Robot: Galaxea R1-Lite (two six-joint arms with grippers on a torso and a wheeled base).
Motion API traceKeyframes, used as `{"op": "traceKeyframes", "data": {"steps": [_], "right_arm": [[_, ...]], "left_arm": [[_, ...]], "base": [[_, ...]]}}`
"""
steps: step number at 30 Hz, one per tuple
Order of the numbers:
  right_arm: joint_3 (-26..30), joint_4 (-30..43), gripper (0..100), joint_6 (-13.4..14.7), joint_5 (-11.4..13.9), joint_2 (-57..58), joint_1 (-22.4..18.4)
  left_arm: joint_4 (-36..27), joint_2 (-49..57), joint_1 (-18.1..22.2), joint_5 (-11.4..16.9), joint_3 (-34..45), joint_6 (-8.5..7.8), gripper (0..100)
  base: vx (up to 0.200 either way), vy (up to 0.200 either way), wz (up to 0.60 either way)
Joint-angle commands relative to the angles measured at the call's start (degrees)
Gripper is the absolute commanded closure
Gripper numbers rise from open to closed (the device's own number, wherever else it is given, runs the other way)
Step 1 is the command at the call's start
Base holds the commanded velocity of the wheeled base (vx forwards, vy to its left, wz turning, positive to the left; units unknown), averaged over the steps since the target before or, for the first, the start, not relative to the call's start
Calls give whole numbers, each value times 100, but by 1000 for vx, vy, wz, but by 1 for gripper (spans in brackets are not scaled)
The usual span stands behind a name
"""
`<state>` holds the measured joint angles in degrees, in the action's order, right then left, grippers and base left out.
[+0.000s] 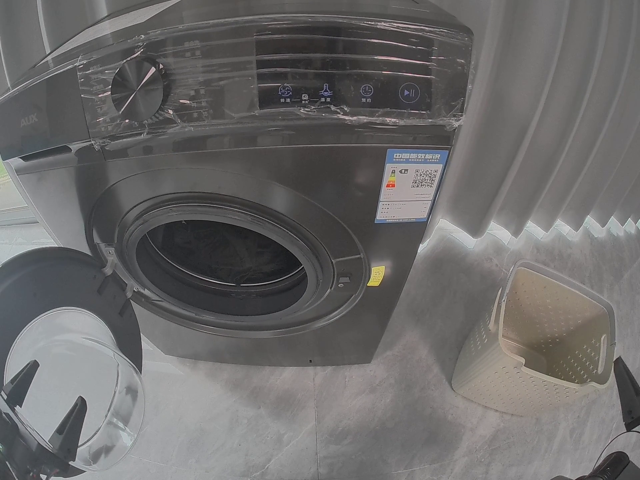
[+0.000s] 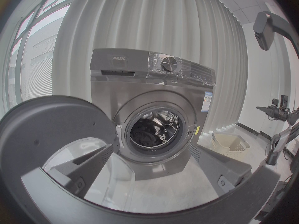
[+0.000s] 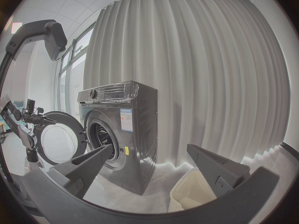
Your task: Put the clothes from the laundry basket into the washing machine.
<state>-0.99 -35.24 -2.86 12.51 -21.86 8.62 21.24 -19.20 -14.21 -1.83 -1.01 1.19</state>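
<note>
The grey washing machine (image 1: pixel 267 168) stands with its round door (image 1: pixel 60 301) swung wide to the left. Dark clothes (image 1: pixel 227 255) lie inside the drum, and the left wrist view shows the same clothes (image 2: pixel 146 136). The cream perforated laundry basket (image 1: pixel 547 341) sits tilted on the floor to the machine's right, with bare walls inside. My left gripper (image 1: pixel 45 405) is open and holds nothing, low in front of the door's glass bowl. My right gripper (image 3: pixel 149 147) is open with nothing in it, near the basket (image 3: pixel 190 193); one of its fingers (image 1: pixel 627 395) pokes in beside the basket's rim.
White pleated curtains (image 1: pixel 547 101) hang behind and to the right of the machine. The grey tiled floor (image 1: pixel 333 415) between machine and basket is open. The swung door takes up the floor space at the left.
</note>
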Motion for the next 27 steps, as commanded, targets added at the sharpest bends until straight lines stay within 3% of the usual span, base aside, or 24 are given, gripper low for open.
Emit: {"op": "traceKeyframes", "data": {"steps": [1,6,10,11,12,13,15,19,21,23,24,25,27], "right_arm": [[99,448,0,-30,6,982,-308],[99,1415,0,-48,-11,1606,-352],[99,1846,0,-74,-143,1641,-378],[99,2294,0,-12,-521,1632,-378],[99,2443,0,-12,-627,1632,-378],[99,2883,0,-12,-934,1632,-378],[99,3164,0,14,-1154,1632,-378],[99,3111,0,23,-1321,1632,-378],[99,3102,0,14,-1418,1632,-378],[99,3102,0,14,-1444,1632,-378],[99,3102,0,14,-1444,1632,-378],[99,3102,0,5,-1444,1632,-387],[99,3129,0,-12,-1523,1676,-484]], "left_arm": [[-700,1024,551,271,101,-5,0],[-1456,1401,745,455,101,39,0],[-1526,1401,745,464,101,109,0],[-1649,1401,753,464,101,127,0],[-1667,1401,753,464,101,127,0],[-1693,1401,762,455,101,135,0],[-1684,1401,806,420,101,162,0],[-1693,1401,1026,376,101,127,0],[-1711,1621,1377,561,101,188,0],[-1702,1920,1457,1009,101,215,0],[-1702,1920,1457,1035,101,215,0],[-1702,1911,1457,1264,101,223,0],[-1711,1902,1448,1325,101,258,0]], "base": [[-200,0,0],[0,0,0],[0,0,0],[0,0,0],[0,0,0],[0,0,0],[-200,0,0],[-200,0,0],[0,0,0],[0,0,0],[0,0,0],[0,0,0],[0,0,0]]}}
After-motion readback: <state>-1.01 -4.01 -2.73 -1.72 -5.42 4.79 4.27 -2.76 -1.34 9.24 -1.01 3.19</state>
